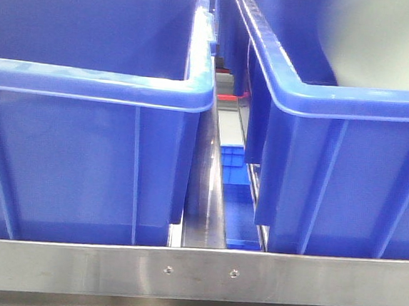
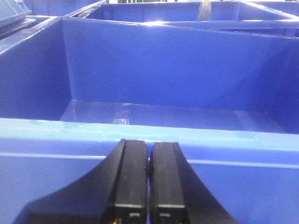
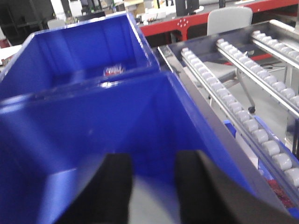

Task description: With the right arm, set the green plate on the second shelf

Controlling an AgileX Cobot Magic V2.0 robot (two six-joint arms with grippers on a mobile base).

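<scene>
The exterior front-facing view is filled by two large blue bins standing side by side on a steel rack: the left blue bin (image 1: pixel 86 114) and the right blue bin (image 1: pixel 348 151), separated by a narrow gap through which a lower blue crate (image 1: pixel 234 184) shows. A horizontal steel rail (image 1: pixel 194 274) with two screw heads crosses the near edge below both bins. A pale, blurred curved surface in the upper right corner, above the right bin, is likely the green plate (image 1: pixel 393 41); its outline is too blurred to confirm. In the right wrist view, a roller conveyor (image 3: pixel 243 107) runs from near right to far along the right of the bins, and a pale surface shows between the two dark fingers (image 3: pixel 112 191) of the right gripper (image 3: pixel 154 196), which stand apart; whether they clamp the plate cannot be told. In the left wrist view, the left gripper (image 2: pixel 149 186) sits just near of a bin rim (image 2: pixel 149 133), its fingers pressed together with nothing between them.
</scene>
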